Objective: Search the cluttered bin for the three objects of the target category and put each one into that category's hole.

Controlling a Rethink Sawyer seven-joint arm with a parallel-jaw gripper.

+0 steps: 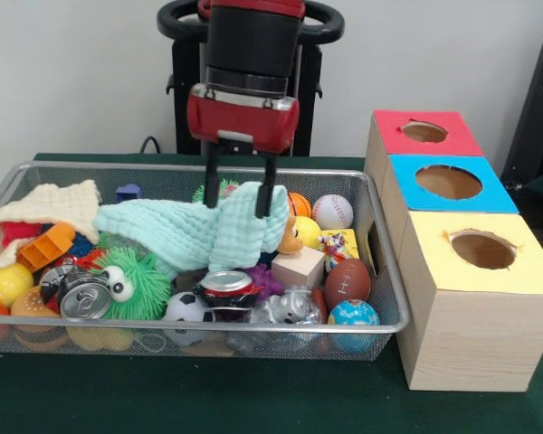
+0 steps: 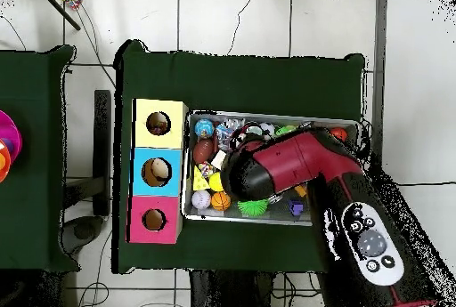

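Green worktop's bin [image 1: 9, 185]: hand [image 1: 240, 194] spread over the cloth [image 1: 195, 231] near its back edge, fingers above a fold

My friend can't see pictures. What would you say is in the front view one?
A red and black robot gripper reaches down with open fingers above a fold of a pale green cloth in a wire bin crowded with toys, balls and cans. Beside the bin stand three wooden boxes with round holes, topped red, blue and yellow.

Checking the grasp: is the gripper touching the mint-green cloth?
Not touching. In the front view, the gripper's open fingers hover above the mint-green cloth.
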